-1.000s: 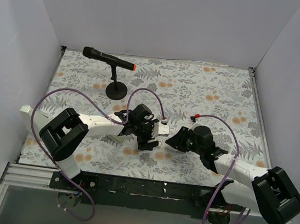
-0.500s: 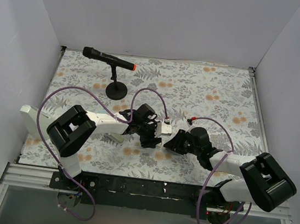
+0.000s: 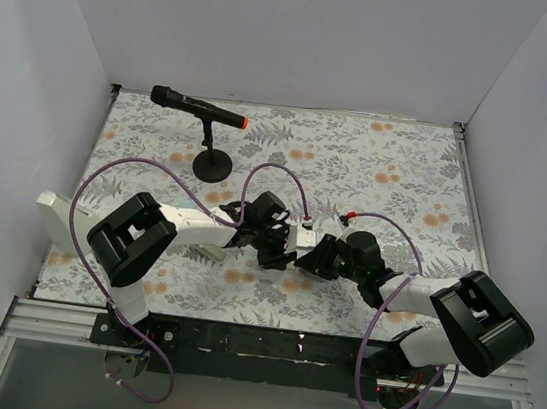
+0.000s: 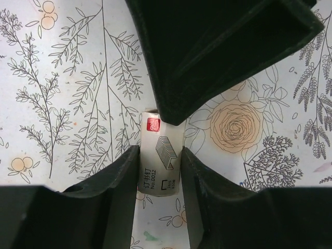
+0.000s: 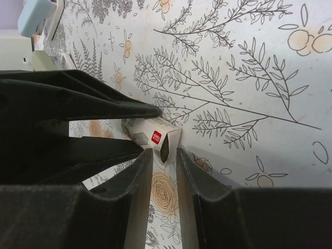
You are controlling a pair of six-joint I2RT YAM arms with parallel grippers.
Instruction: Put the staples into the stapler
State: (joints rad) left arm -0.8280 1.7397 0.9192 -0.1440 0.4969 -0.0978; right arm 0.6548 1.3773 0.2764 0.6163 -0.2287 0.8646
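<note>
**A:** Where is the box (image 4: 162,168)?

**B:** It seems to lie on the desk (image 4: 67,93), front and centre. Your left claw (image 4: 160,153) grasps it across its long sides.

**A:** And my right claw (image 5: 164,153)?

**B:** Its fingers stand a narrow gap apart at the box's end flap. I cannot tell whether they pinch it.

**A:** What could go wrong?

**B:** With a shallow bite, your pull will likely slip off the flap. If you squeeze too hard with the left, the thin card may buckle and trap the staples. If the box opens tilted, they could spill onto the busy print, where you'd struggle to spot them. The claws are also crowded and could knock each other. The stapler (image 3: 211,253), probably that pale bar beside your left arm, is untouched.
</note>
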